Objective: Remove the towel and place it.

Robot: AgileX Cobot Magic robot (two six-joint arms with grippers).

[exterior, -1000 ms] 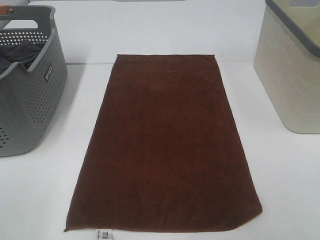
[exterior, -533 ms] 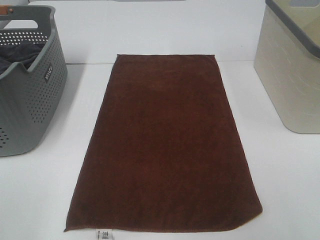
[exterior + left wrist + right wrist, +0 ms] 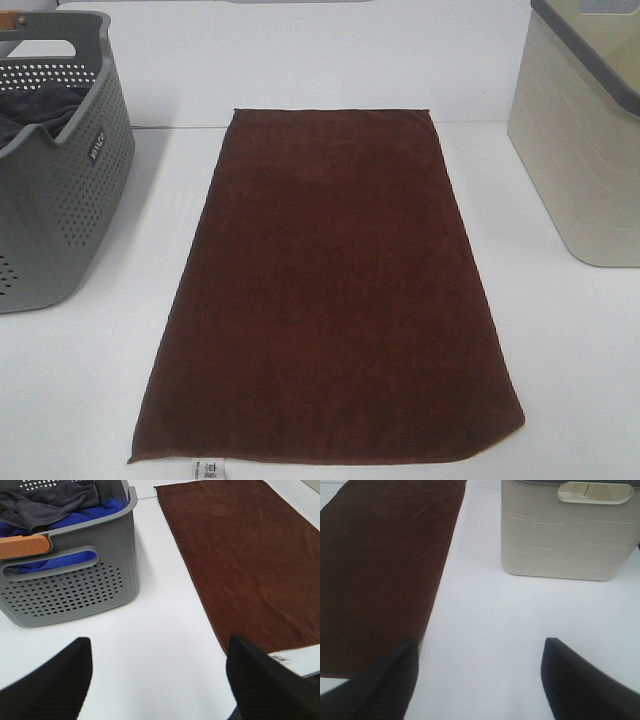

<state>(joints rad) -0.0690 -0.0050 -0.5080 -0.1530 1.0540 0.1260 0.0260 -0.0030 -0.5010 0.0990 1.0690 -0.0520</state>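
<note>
Both grippers, left [image 3: 157, 680] & right [image 3: 477, 680], gape empty; towel [image 3: 330, 290] looks soft, floppy, light — I'd pinch near corners.

Dark brown towel [image 3: 330, 290], perforated grey basket [image 3: 60, 190], cream bin [image 3: 580, 150].

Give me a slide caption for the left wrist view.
Open left gripper above the white table, between grey laundry basket and flat brown towel.

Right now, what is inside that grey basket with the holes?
The grey basket holds a dark grey cloth lying over blue fabric. Whatever sits deeper beneath them is covered.
</note>
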